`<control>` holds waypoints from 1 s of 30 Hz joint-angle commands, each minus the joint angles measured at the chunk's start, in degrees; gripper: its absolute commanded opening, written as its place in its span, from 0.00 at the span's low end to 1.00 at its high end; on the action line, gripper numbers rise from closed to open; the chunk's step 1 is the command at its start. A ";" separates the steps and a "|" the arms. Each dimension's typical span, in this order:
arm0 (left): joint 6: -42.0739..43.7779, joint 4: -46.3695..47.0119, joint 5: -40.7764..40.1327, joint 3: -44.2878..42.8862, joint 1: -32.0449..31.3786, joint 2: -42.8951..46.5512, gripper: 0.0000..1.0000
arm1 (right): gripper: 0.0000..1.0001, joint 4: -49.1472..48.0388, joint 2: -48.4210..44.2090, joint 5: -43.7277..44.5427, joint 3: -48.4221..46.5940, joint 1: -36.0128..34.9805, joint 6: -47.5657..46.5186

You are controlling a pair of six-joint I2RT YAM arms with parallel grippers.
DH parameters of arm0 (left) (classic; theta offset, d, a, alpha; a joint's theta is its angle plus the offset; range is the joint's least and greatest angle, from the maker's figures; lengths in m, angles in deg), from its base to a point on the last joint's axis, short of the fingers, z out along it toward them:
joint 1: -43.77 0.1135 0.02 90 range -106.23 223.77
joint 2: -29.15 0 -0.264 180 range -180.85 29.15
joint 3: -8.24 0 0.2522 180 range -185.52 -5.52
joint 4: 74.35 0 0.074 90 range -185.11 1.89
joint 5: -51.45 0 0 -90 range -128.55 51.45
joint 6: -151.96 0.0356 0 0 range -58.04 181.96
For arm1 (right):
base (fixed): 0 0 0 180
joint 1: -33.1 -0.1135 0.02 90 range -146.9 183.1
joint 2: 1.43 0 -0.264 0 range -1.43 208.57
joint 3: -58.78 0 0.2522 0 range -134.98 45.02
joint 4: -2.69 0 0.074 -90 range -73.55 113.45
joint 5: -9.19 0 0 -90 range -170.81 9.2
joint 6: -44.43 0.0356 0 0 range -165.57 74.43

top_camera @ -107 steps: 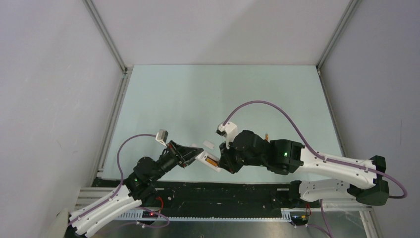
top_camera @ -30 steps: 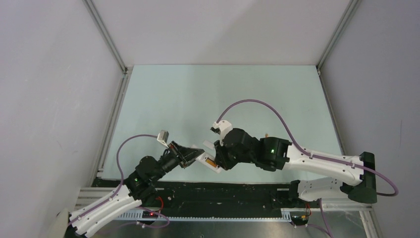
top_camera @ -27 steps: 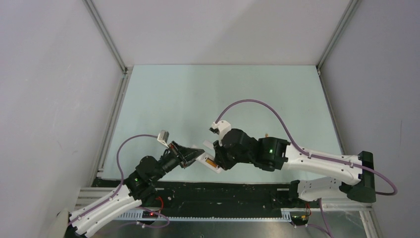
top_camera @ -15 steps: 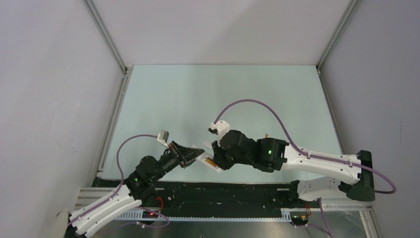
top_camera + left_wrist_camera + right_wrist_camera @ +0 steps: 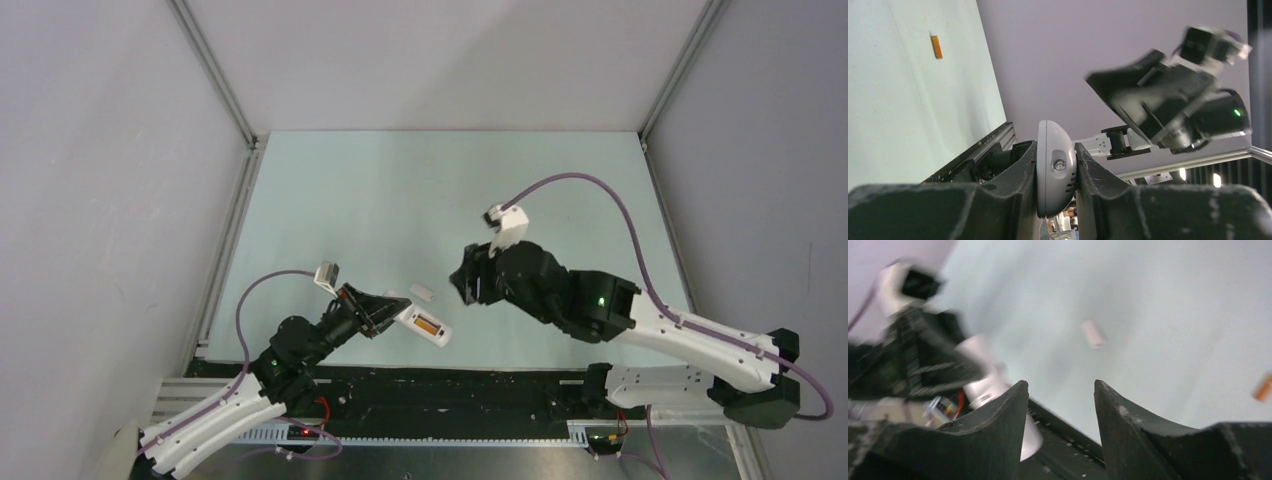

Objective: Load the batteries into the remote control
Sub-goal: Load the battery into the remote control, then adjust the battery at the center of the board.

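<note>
My left gripper [image 5: 388, 313] is shut on one end of the white remote control [image 5: 438, 334], which it holds edge-on between its fingers [image 5: 1018, 175]. One orange battery [image 5: 428, 325] lies in the remote's open recess. My right gripper [image 5: 466, 284] stands open and empty, a short way to the right of the remote and apart from it. In the right wrist view the remote [image 5: 982, 382] is blurred, left of the open gripper [image 5: 1060, 385]. A second battery [image 5: 936, 46] lies loose on the table, and the right wrist view shows this battery [image 5: 1263, 388] at its right edge.
A small white cover piece [image 5: 421, 293] lies on the pale green table [image 5: 400, 200] just above the remote; the right wrist view shows the cover [image 5: 1092, 333] too. Grey walls enclose the table on three sides. The black rail [image 5: 450, 385] runs along the near edge.
My right gripper has opened and drawn back to the right and up, away from the remote. The battery stays in the recess. The left gripper has kept its hold.
</note>
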 commanded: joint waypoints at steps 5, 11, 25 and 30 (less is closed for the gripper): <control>-1.17 3.15 0.90 -1.01 -0.04 0.73 0.00 | 0.63 16.42 3.30 0.27 6.50 23.69 12.44; -1.25 3.11 1.18 -1.05 -0.04 1.27 0.00 | 0.75 8.78 3.88 -11.13 16.83 39.11 9.41; -1.05 3.08 1.98 -1.58 -0.04 2.47 0.00 | 0.74 -3.82 17.57 -14.66 21.92 48.71 5.33; -0.42 3.00 2.56 -2.37 -0.09 2.34 0.00 | 0.65 -8.03 22.07 -15.44 21.94 50.88 4.21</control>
